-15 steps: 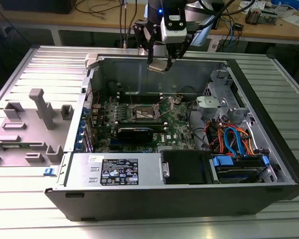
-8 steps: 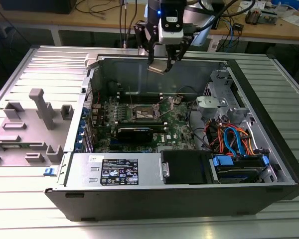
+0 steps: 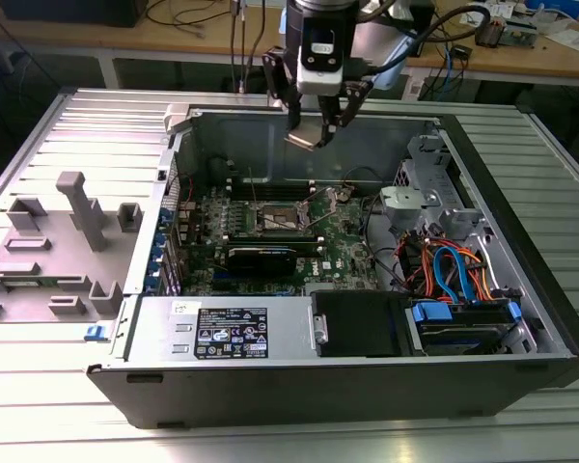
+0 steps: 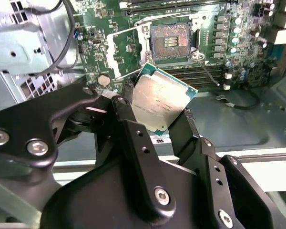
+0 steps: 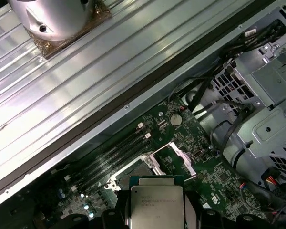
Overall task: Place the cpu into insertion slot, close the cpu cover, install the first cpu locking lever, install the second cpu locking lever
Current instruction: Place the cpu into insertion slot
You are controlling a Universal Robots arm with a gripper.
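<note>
Exterior view's left: grey moulded tray [image 3: 68, 231] on the bench, outside the open computer case [image 3: 367, 386]. Not my concern.

Mid-case: green motherboard [image 3: 338, 246] lies flat, the insertion slot [image 3: 275, 220] near its centre. In the second wrist view the insertion slot [image 4: 170, 42] is bare and dark-centred, with nothing seated in it. In the first wrist view the cpu cover [image 5: 185, 157] stands swung up beside the socket, so the way in looks free.

Above that: my pincer [image 3: 314, 133] hangs over the far wall of the case, well above the board. It is clenched on the cpu [image 4: 162, 100], one finger [image 4: 133, 129] on each opposite edge, metal top towards the camera.

Step in hand, by my reckoning: seating the chip. To do it well:
- Square up first. In the second wrist view the chip's edges look skewed against the socket rim; this may be camera angle only.
- Hold it level, centred over the opening, and descend straight; sliding across the contacts risks damage.
- Keep clear of the raised cover on the way down.
- Lay it in rather than pressing it in.

Exterior view's right: orange and blue cables [image 3: 449, 265] by the drive bay, well away.
</note>
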